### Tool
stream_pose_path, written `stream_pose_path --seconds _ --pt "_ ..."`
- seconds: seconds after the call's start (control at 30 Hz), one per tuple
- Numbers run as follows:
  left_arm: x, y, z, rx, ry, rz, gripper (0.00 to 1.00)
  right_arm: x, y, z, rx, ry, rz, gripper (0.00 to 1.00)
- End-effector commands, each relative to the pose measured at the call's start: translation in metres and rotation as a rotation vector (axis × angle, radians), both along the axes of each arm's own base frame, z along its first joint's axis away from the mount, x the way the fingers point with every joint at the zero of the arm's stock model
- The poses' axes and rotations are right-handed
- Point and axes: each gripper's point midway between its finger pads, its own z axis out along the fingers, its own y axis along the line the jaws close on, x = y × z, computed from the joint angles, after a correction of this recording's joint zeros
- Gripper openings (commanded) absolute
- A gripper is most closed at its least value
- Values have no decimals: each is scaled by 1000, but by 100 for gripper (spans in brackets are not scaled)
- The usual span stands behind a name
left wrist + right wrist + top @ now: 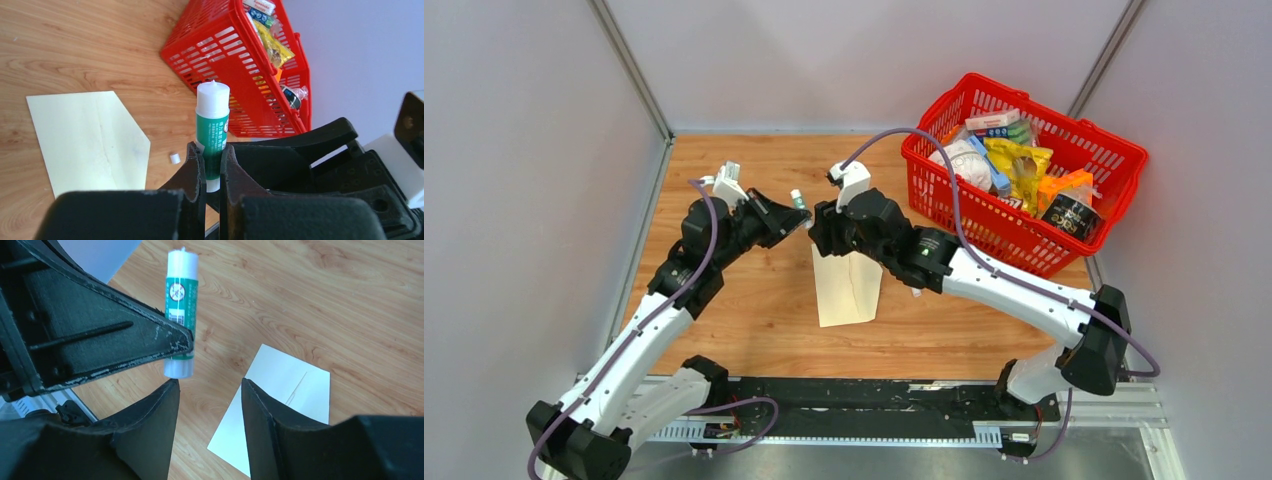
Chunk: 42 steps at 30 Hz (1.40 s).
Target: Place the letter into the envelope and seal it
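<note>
Around the middle of the desk (744,300), nearer the near edge than anything else on it, the envelope (849,290) is lying flat. Its long axis is running near to far, and its pointed flap is lying open on the wood. The letter is not showing in any view; it is probably sitting inside, though that cannot be confirmed.

Just beyond, over the envelope's far end, the left fingers (192,170) are clamping narrowly on the lower body of a green-and-white glue stick (212,125). They are holding it off the desk, roughly upright, with its white end pointing away from the paper. Whether that end is a cap or bare glue cannot be told. The right fingers (160,415) are standing half apart, gripping nothing, just beside the stick's base without touching it.

The left arm is carrying the tool and the flap is lying below it, so sealing is likely calling for the stick's working end to turn down toward the flap. A red basket (984,215) of groceries is sitting at the far right corner.
</note>
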Motion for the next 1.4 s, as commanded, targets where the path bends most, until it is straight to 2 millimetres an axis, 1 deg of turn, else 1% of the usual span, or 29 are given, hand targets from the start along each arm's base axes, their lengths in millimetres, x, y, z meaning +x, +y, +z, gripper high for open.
stream_pose_path --seconds 0.0,0.1,0.17,0.3,0.53,0.57,0.6,0.67,0.8,0.9,0.97,1.07,1.1,1.13,1.23,1.27,1.3,1.33,1.37 --pt "-2 8 14 -20 5 43 0 8 13 43 46 -121 -13 51" --pt "-2 10 12 -14 13 52 0 3 19 45 30 -141 0 52" --pt "-3 8 15 -24 10 45 0 3 24 45 30 -148 5 52" --pt "-5 5 21 -42 3 25 0 6 31 39 16 -141 6 52" --pt "-10 4 27 -70 -12 9 0 16 28 36 -7 -165 -38 49" --pt "-12 1 29 -75 -16 -8 0 17 28 40 1 -169 -41 48" --pt "-13 0 29 -77 -17 -19 0 19 28 41 5 -171 -43 46" --pt "-15 -3 33 -92 -31 -40 0 22 27 46 14 -174 -49 38" --pt "-18 -4 30 -85 -33 -58 0 25 23 51 32 -171 -53 25" --pt "-21 -6 32 -86 -59 -77 0 26 19 53 64 -148 -40 18" --pt "-23 -6 36 -90 -97 -87 0 25 15 55 114 -113 -14 13" --pt "-26 -8 46 -71 -186 -127 0 19 9 66 248 -60 61 10" --pt "-27 -10 48 -61 -208 -142 0 19 4 66 290 -39 75 10" --pt "-30 -14 52 -44 -248 -183 0 14 3 67 333 -12 126 10" --pt "-35 -22 71 -34 -384 -258 0 2 -2 86 492 41 245 9" --pt "-39 -25 73 -34 -399 -290 0 0 -7 93 541 51 283 9" --pt "-45 -28 79 -38 -444 -327 0 -3 -10 98 584 72 317 9" --pt "-45 -30 81 -39 -460 -344 0 -9 -13 107 633 81 371 9" --pt "-51 -33 87 -46 -496 -379 0 -17 -15 113 677 105 436 9"
